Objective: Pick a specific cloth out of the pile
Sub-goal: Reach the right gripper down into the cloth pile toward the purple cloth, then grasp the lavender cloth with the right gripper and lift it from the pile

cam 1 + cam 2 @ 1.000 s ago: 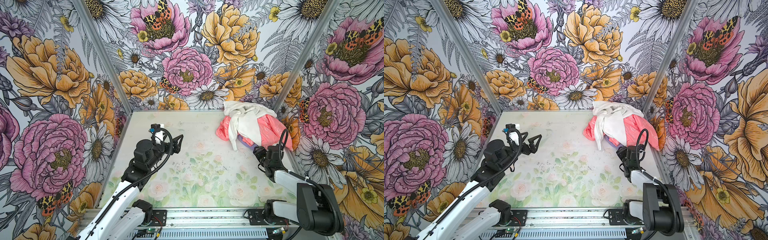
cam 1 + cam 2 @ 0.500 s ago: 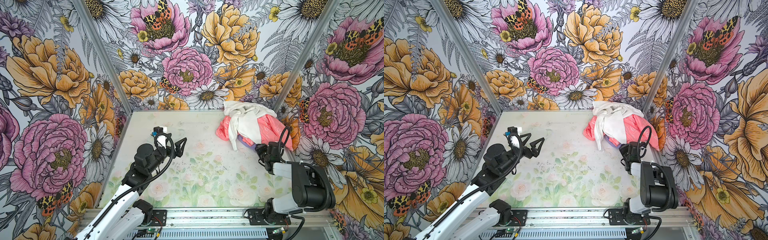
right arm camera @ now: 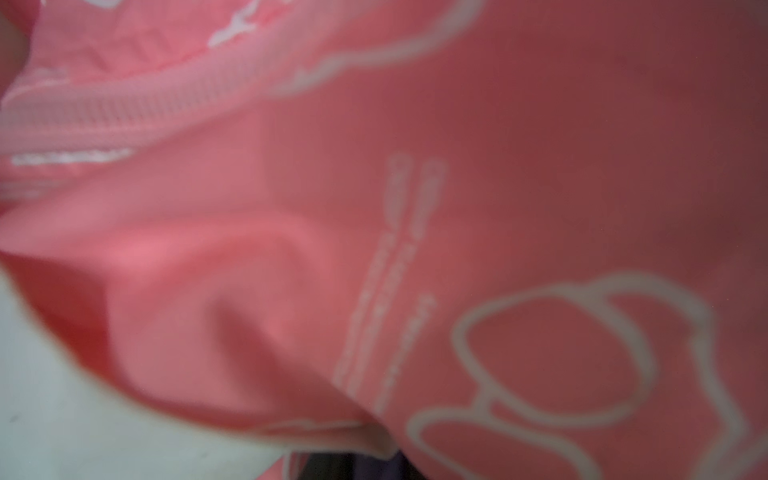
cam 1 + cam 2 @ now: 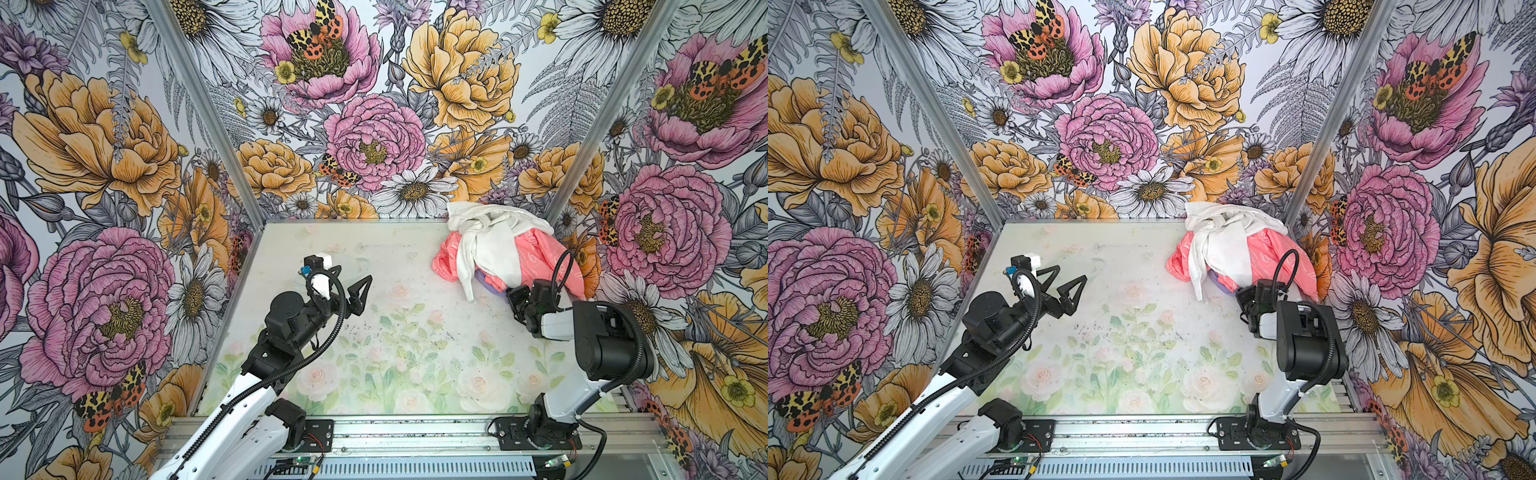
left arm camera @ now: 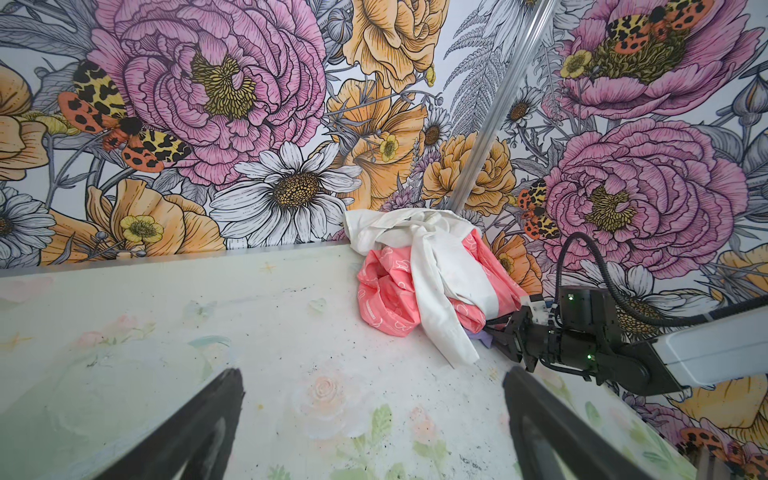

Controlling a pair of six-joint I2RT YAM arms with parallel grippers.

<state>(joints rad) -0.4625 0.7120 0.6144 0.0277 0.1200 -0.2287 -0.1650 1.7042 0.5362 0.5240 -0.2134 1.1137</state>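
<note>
The pile [image 4: 498, 253] lies in the back right corner: a white garment [image 4: 1221, 249] draped over a coral-pink one [image 4: 544, 262] with white print. A small lavender fold of the cloth [image 5: 478, 337] pokes out under the pile's front edge; it also shows as a sliver in both top views [image 4: 494, 287]. My right gripper [image 5: 490, 331] sits at that edge, its fingertips closing on the cloth. The right wrist view is filled by blurred coral-pink fabric [image 3: 457, 208]. My left gripper [image 4: 1071, 274] hovers open over the table's left half, empty.
Flower-printed walls close in the table [image 4: 395, 353] at the back and on both sides, with metal corner posts [image 4: 582, 166]. The pile leans against the back and right walls. A metal rail [image 4: 415, 432] carrying both arm bases runs along the front edge.
My right gripper has pushed in under the pile's front edge and is closing from about half open. The left arm has barely moved, still open.
</note>
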